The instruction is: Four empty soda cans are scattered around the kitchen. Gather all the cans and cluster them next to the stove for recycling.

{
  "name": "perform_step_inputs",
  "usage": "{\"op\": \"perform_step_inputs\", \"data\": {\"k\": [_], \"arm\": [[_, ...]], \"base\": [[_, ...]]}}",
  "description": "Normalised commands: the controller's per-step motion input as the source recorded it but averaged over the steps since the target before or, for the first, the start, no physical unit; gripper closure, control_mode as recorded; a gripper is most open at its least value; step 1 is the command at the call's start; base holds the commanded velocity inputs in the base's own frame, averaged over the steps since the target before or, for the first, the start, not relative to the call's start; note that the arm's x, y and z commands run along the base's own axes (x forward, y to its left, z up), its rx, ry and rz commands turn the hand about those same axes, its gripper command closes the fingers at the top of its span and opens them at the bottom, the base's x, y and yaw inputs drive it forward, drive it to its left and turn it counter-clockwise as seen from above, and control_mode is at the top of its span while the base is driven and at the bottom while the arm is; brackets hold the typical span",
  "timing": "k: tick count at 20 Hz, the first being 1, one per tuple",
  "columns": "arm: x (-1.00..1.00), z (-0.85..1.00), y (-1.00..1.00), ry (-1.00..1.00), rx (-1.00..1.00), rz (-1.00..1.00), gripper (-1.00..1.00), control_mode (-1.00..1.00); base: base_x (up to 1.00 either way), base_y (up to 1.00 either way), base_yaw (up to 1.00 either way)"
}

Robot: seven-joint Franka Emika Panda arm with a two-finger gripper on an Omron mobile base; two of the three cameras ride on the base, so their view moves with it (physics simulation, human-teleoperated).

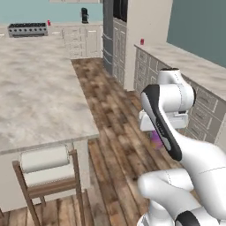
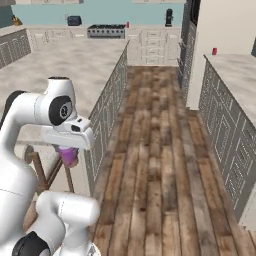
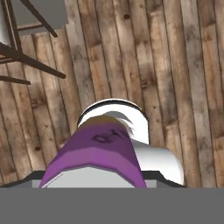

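My gripper (image 2: 68,151) points down over the wood floor and is shut on the purple soda can (image 3: 98,151), which also peeks out under the hand (image 1: 155,140). The can hides my fingertips in the hand view. The stove (image 1: 27,29) stands far off against the teal back wall (image 2: 106,31). One red soda can (image 1: 48,23) stands on the counter just right of the stove (image 2: 127,24). Another red soda can (image 1: 142,42) stands at the far end of the right-hand counter (image 2: 214,51).
The big marbled island (image 1: 39,88) lies to my left with a wooden stool (image 1: 46,170) at its near edge. A plank-floor aisle (image 2: 155,150) runs ahead between the island and the right cabinets (image 2: 220,125). A tall grey fridge (image 1: 108,35) stands at the aisle's far end.
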Motion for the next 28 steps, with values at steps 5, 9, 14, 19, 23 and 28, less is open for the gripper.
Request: {"op": "perform_step_inputs", "data": {"k": [5,9,14,19,23,28], "arm": [[0.00,0.00,0.00,0.00,0.00,0.00,1.00,1.00],[0.00,0.00,0.00,0.00,0.00,0.00,1.00,1.00],[0.00,0.00,0.00,0.00,0.00,0.00,1.00,1.00],[0.00,0.00,0.00,0.00,0.00,0.00,1.00,1.00],[0.00,0.00,0.00,0.00,0.00,0.00,1.00,1.00],[0.00,0.00,0.00,0.00,0.00,0.00,1.00,1.00]], "base": [[0.46,-0.71,0.08],[0.72,-0.18,0.13],[0.94,-0.08,0.15],[0.95,-0.29,0.16],[0.91,-0.36,0.14],[0.88,-0.44,0.10]]}}
